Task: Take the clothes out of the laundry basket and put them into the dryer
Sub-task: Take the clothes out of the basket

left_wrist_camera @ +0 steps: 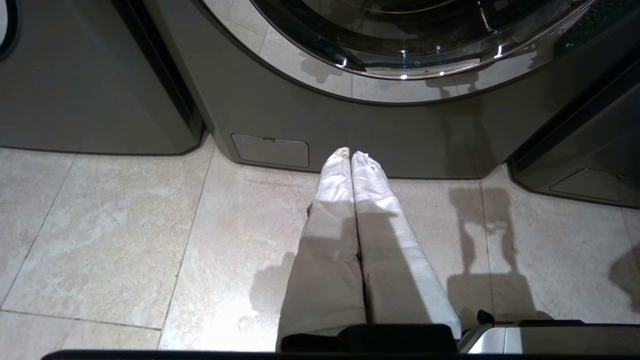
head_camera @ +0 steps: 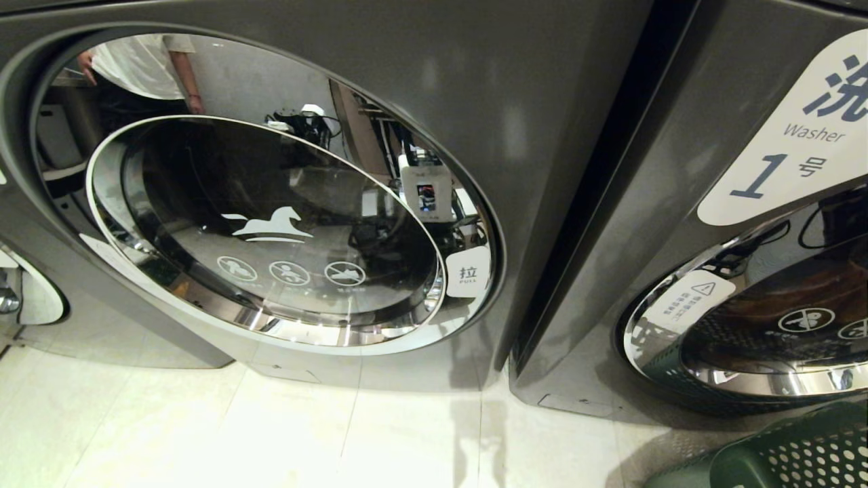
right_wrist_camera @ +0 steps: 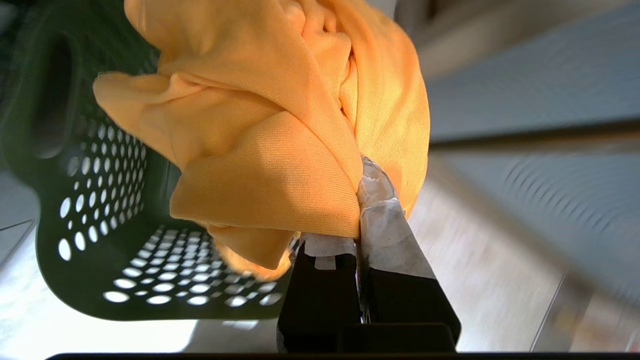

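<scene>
An orange cloth (right_wrist_camera: 280, 140) is grasped by the right end effector (right_wrist_camera: 361, 200) beside the green basket (right_wrist_camera: 100, 210). The left end effector (left_wrist_camera: 351, 157) is clenched, empty, above the floor (left_wrist_camera: 110, 235).

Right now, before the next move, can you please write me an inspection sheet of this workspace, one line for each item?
Surface: pale tiled floor, bare in front of the machines.
Job's things: orange cloth held above the green basket; dryer door is shut.
Clutter: nothing seen.
Grippers: left gripper shut, empty, low over the floor before the dryer; right gripper shut on the orange cloth.
Cables: only in the door's reflection, not clear.
Surroundings: washer marked 1 to the right of the dryer; a person's reflection in the door.
</scene>
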Tool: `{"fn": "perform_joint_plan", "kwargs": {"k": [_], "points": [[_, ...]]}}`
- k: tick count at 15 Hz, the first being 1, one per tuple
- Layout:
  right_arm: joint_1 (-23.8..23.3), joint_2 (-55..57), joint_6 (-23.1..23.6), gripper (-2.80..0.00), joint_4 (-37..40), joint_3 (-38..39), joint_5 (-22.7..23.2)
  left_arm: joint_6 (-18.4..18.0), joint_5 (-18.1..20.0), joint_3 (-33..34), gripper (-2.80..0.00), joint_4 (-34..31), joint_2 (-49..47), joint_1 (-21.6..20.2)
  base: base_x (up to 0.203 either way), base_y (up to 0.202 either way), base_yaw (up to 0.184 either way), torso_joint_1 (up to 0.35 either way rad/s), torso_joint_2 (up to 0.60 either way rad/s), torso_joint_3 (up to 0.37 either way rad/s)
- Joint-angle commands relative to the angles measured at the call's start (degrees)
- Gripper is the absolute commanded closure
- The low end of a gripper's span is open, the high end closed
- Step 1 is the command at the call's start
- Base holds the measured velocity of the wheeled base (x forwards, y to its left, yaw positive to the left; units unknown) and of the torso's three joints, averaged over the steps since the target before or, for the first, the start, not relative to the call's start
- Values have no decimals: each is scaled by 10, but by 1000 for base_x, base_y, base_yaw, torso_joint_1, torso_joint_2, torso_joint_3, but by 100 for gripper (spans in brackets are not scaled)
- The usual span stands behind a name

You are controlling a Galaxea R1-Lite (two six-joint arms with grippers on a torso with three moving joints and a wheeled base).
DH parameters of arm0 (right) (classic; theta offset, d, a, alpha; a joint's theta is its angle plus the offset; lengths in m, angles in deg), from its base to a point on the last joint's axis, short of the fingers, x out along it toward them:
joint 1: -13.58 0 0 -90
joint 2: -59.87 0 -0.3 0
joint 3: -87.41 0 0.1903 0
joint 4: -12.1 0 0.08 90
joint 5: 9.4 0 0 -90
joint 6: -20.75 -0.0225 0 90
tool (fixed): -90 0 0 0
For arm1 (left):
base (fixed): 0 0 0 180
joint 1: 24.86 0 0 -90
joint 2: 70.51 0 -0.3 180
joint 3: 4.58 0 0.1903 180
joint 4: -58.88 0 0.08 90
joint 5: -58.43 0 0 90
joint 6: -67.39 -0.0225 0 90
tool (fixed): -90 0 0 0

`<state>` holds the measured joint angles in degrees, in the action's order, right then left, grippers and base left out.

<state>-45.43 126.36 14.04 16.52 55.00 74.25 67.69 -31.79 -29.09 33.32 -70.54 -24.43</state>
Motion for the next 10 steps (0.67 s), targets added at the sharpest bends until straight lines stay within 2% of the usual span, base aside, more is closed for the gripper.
{"fn": "perform_joint_plan", "kwargs": {"k": [1, 3, 6, 8, 10], "points": [[6, -185, 41, 0, -3, 25, -3, 0, 0, 0, 0, 0, 1, 0, 0, 0, 0, 0, 0, 0], [47, -279, 85, 0, -2, 31, -5, 0, 0, 0, 0, 0, 1, 0, 0, 0, 0, 0, 0, 0], [199, -339, 127, 0, -2, 14, -11, 0, 0, 0, 0, 0, 1, 0, 0, 0, 0, 0, 0, 0], [307, -363, 139, 0, 3, -7, -15, 0, 0, 0, 0, 0, 1, 0, 0, 0, 0, 0, 0, 0], [424, -393, 143, 0, 41, -46, -16, 0, 0, 0, 0, 0, 1, 0, 0, 0, 0, 0, 0, 0]]}}
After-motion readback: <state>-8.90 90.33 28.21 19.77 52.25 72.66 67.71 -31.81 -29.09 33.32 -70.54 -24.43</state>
